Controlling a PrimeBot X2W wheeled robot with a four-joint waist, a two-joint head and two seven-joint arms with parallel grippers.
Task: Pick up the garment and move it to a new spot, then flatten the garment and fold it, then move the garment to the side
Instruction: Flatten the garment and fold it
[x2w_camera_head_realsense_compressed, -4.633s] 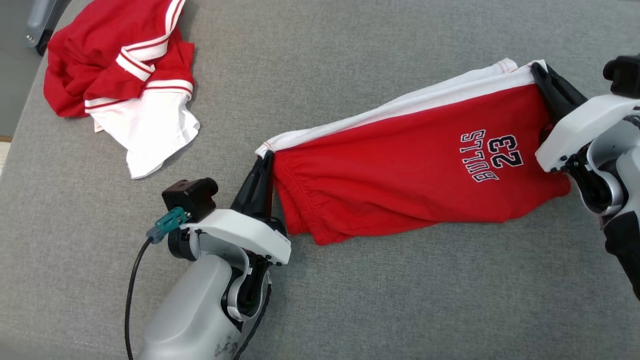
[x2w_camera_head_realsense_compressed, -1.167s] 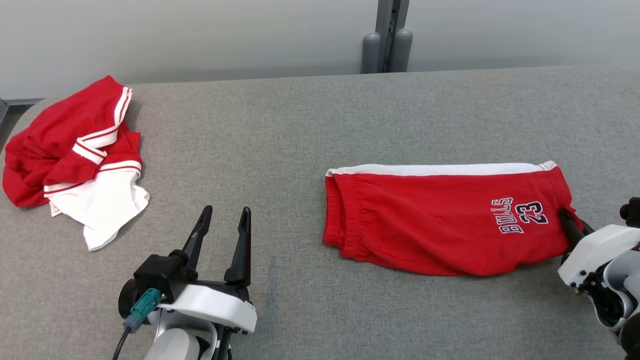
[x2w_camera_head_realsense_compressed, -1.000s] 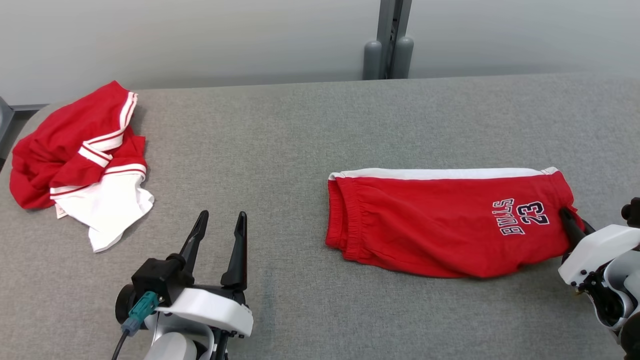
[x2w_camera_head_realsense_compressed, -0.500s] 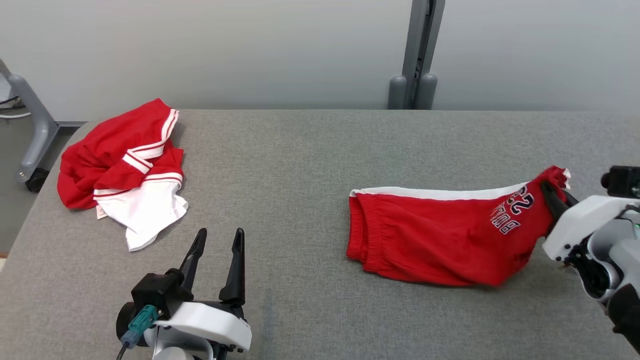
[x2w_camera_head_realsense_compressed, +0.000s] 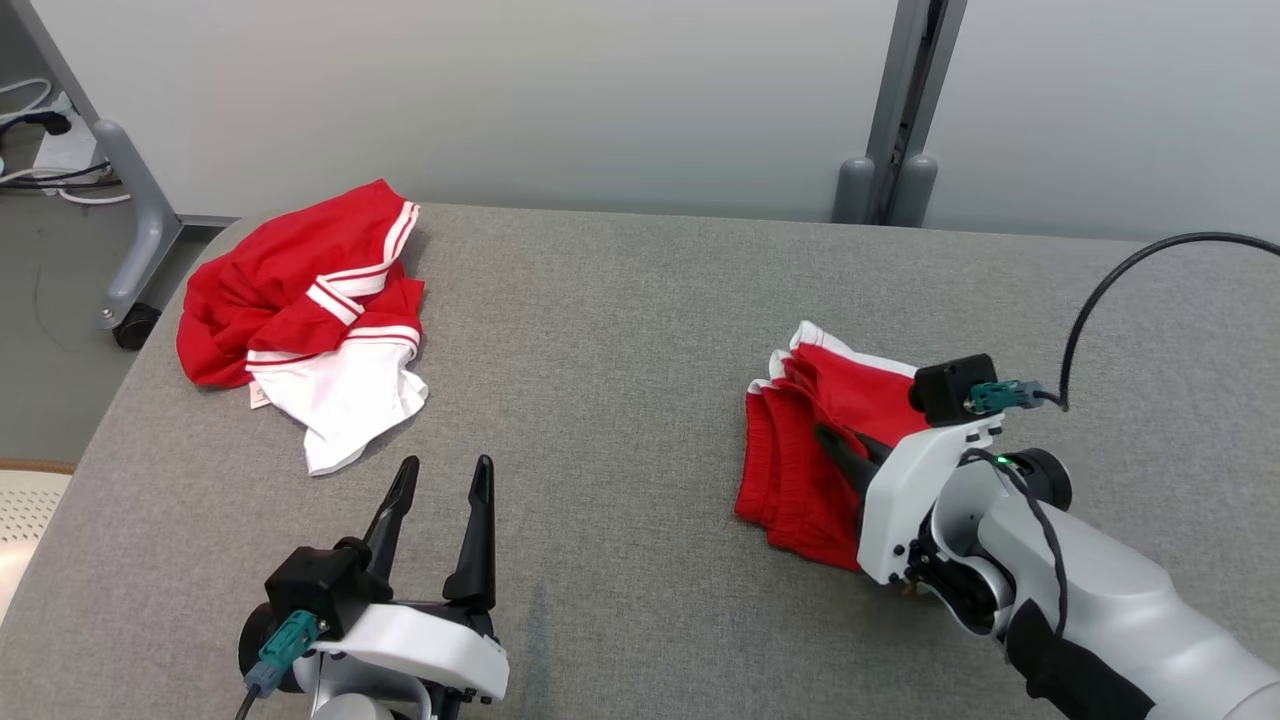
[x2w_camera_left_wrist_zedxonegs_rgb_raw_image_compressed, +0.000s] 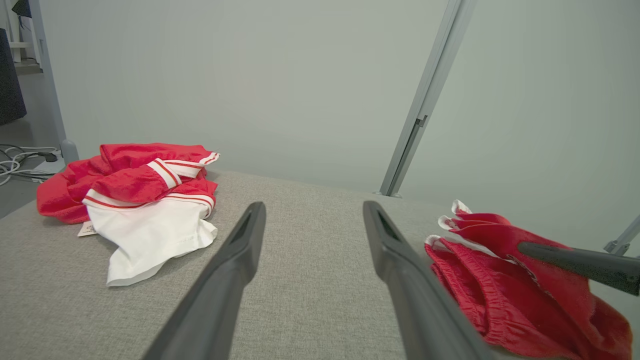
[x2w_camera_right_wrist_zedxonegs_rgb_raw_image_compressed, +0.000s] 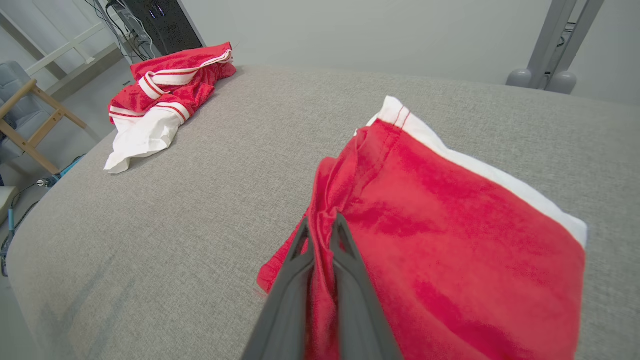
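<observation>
**Right gripper pinching doubled red shorts; left gripper free**

Right side: the right gripper (x2w_camera_right_wrist_zedxonegs_rgb_raw_image_compressed: 320, 224) has its fingers drawn to a narrow slit, with a ridge of red cloth nipped between them. The cloth belongs to the red shorts (x2w_camera_head_realsense_compressed: 800, 470), which have a white stripe along their far side. The shorts are doubled over on themselves. The gathered waistband end faces the tabletop's left edge and the gripped layer lies over it. In the left wrist view the gripped fold stands a little higher than the waistband, and white-edged hem corners poke up at the far side. The lower layers rest on the grey fabric tabletop (x2w_camera_head_realsense_compressed: 620, 330), right of centre and well short of the far edge.

Left side: the left gripper (x2w_camera_head_realsense_compressed: 445, 468) has its fingers spread wide with nothing between them. It sits by the near edge, left of centre, pointing toward the far edge, apart from all cloth.

Outward: a crumpled red-and-white garment (x2w_camera_head_realsense_compressed: 300, 300) is heaped at the far left corner, well apart from the shorts. Its white panel spills toward the near edge. A black cable (x2w_camera_head_realsense_compressed: 1100, 290) arcs off the right wrist. A grey post (x2w_camera_head_realsense_compressed: 900, 100) stands behind the far edge.
</observation>
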